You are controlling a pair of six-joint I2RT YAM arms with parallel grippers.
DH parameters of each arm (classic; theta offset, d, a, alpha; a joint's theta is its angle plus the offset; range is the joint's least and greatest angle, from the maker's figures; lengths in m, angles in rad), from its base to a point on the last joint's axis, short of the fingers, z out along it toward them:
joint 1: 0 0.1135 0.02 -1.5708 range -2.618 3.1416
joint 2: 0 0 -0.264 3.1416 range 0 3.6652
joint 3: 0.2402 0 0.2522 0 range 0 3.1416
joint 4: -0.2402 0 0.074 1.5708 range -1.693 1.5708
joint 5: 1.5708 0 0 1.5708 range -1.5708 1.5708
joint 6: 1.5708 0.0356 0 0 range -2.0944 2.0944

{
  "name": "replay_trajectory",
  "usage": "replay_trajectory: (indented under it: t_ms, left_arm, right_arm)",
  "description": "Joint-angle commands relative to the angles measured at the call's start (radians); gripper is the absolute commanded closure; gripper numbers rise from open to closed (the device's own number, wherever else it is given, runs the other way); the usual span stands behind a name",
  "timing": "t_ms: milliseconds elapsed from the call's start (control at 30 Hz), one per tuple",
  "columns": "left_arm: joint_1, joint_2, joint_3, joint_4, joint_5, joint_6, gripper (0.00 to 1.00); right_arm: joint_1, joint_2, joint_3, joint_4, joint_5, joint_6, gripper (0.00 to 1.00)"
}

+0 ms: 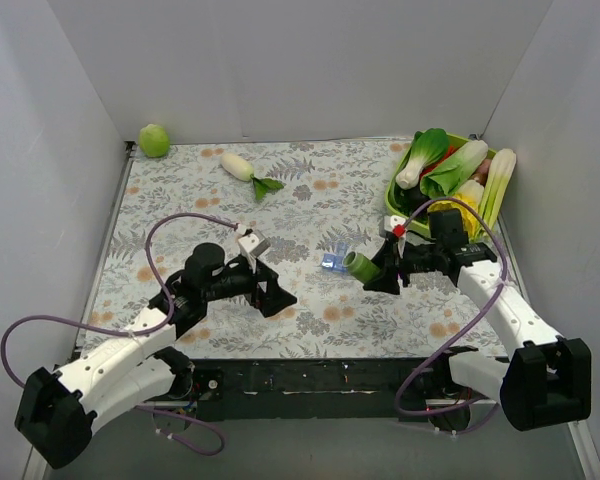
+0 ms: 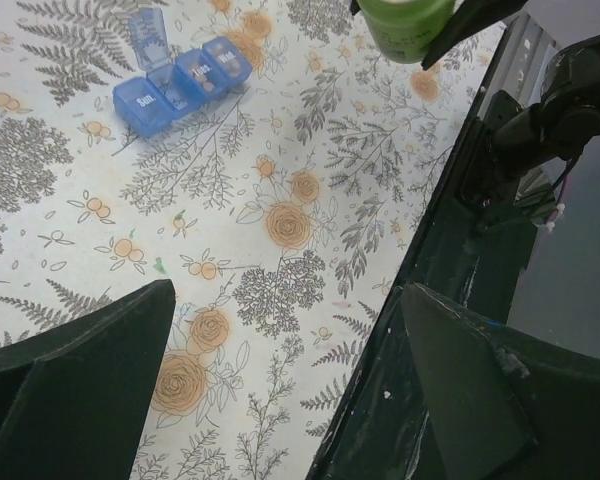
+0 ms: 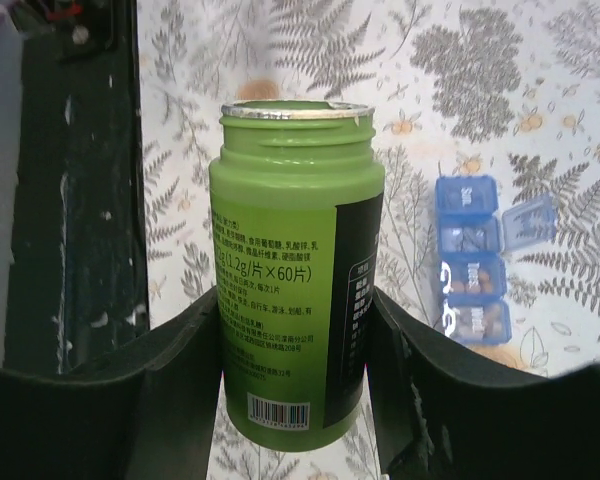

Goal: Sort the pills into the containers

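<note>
Close to the arm bases, the left pincer hangs released, jaws wide, above the flowered table. A little farther, the right pincer is grasping a green bottle without cap, tipped sideways. Its mouth is just beside the containers, a blue strip lying mid-table, one lid raised. In the far right corner lie vegetables.

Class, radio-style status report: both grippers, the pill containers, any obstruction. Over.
Left gripper open, empty. Right gripper shut on green bottle, cap off. Blue containers beside it, one lid up. Nothing between them.
</note>
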Motion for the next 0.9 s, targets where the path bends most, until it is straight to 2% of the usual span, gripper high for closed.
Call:
replay_trajectory:
  t_ms: [0, 33, 67, 133, 167, 233, 300, 400, 433, 467, 500, 533, 567, 633, 667, 733, 767, 800, 833, 867]
  left_arm:
    - [-0.005, -0.140, -0.017, 0.030, -0.049, 0.017, 0.02]
    - [-0.005, -0.160, -0.024, 0.030, -0.055, 0.013, 0.02]
    - [-0.004, -0.181, -0.026, 0.030, -0.067, -0.003, 0.02]
    - [-0.004, -0.221, -0.026, 0.030, -0.076, -0.023, 0.02]
    - [-0.005, -0.230, -0.021, 0.029, -0.076, -0.033, 0.02]
    - [-0.004, -0.255, -0.015, 0.018, -0.072, -0.067, 0.02]
    - [-0.004, -0.280, -0.017, 0.009, -0.079, -0.087, 0.02]
    - [-0.004, -0.342, -0.027, -0.011, -0.105, -0.104, 0.02]
    - [-0.004, -0.373, -0.029, -0.016, -0.110, -0.115, 0.02]
    - [-0.005, -0.384, -0.032, -0.020, -0.115, -0.116, 0.02]
    - [-0.004, -0.395, -0.034, -0.028, -0.118, -0.121, 0.02]
    - [-0.004, -0.402, -0.032, -0.048, -0.121, -0.119, 0.02]
    - [-0.005, -0.413, -0.032, -0.059, -0.124, -0.118, 0.02]
    - [-0.004, -0.418, -0.029, -0.080, -0.121, -0.116, 0.02]
    - [-0.004, -0.416, -0.026, -0.085, -0.121, -0.115, 0.02]
    - [-0.004, -0.416, -0.024, -0.088, -0.113, -0.116, 0.02]
    - [-0.004, -0.413, -0.024, -0.086, -0.107, -0.107, 0.02]
    - [-0.004, -0.412, -0.020, -0.089, -0.113, -0.100, 0.02]
    - [-0.005, -0.409, -0.015, -0.100, -0.115, -0.092, 0.02]
    - [-0.004, -0.405, -0.015, -0.103, -0.118, -0.078, 0.02]
  right_arm:
    - [-0.001, 0.034, 0.121, 0.323, -0.129, 0.347, 0.99]
    - [-0.004, 0.037, 0.157, 0.337, -0.088, 0.375, 0.99]
    - [-0.003, 0.033, 0.183, 0.413, 0.028, 0.468, 0.99]
    - [-0.012, -0.016, 0.243, 0.516, 0.142, 0.545, 0.99]
    - [-0.032, -0.042, 0.246, 0.728, 0.235, 0.683, 0.99]
    - [-0.067, -0.079, 0.307, 0.884, 0.284, 0.825, 0.99]
    - [-0.130, -0.056, 0.388, 0.925, 0.394, 1.029, 0.99]
    - [-0.189, -0.071, 0.419, 0.989, 0.416, 1.181, 0.99]
    - [-0.181, -0.093, 0.410, 1.000, 0.387, 1.202, 0.99]
    - [-0.099, -0.122, 0.365, 1.005, 0.329, 1.203, 0.99]
    - [-0.031, -0.204, 0.343, 0.992, 0.338, 1.173, 0.99]
    - [0.033, -0.243, 0.325, 0.973, 0.366, 1.060, 0.99]
    - [0.090, -0.272, 0.324, 0.974, 0.446, 1.012, 0.99]
    - [0.045, -0.254, 0.394, 0.928, 0.544, 0.937, 0.99]
    - [-0.109, -0.230, 0.424, 0.960, 0.533, 0.993, 0.99]
    - [-0.265, -0.177, 0.390, 1.146, 0.355, 1.257, 0.99]
    - [-0.245, -0.180, 0.380, 1.170, 0.244, 1.331, 0.99]
    - [-0.186, -0.230, 0.334, 1.155, 0.238, 1.284, 0.99]
    - [-0.113, -0.261, 0.318, 1.125, 0.276, 1.198, 0.99]
    - [-0.056, -0.281, 0.332, 0.989, 0.387, 1.024, 0.99]
